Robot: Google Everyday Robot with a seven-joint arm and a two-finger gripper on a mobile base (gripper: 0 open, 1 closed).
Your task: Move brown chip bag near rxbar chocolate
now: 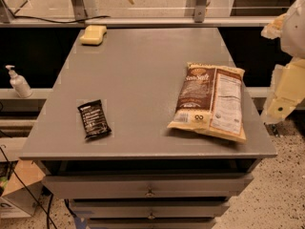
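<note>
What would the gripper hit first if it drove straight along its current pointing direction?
The cream gripper, at the right edge of the grey metal table, seems to point downward: likely first the table top's right side or the large crinkly brown chip bag on the table. Depth is unclear.

Cream end effector [281, 104] right of brown chip bag [209, 101]; rxbar chocolate [94, 119] black.

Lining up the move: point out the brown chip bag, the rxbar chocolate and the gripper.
brown chip bag [196, 95]: camera view, on its dark brown front.
rxbar chocolate [94, 119]: camera view, middle of the black wrapper.
gripper [282, 101]: camera view, cream body at the right edge, right of the bag.
</note>
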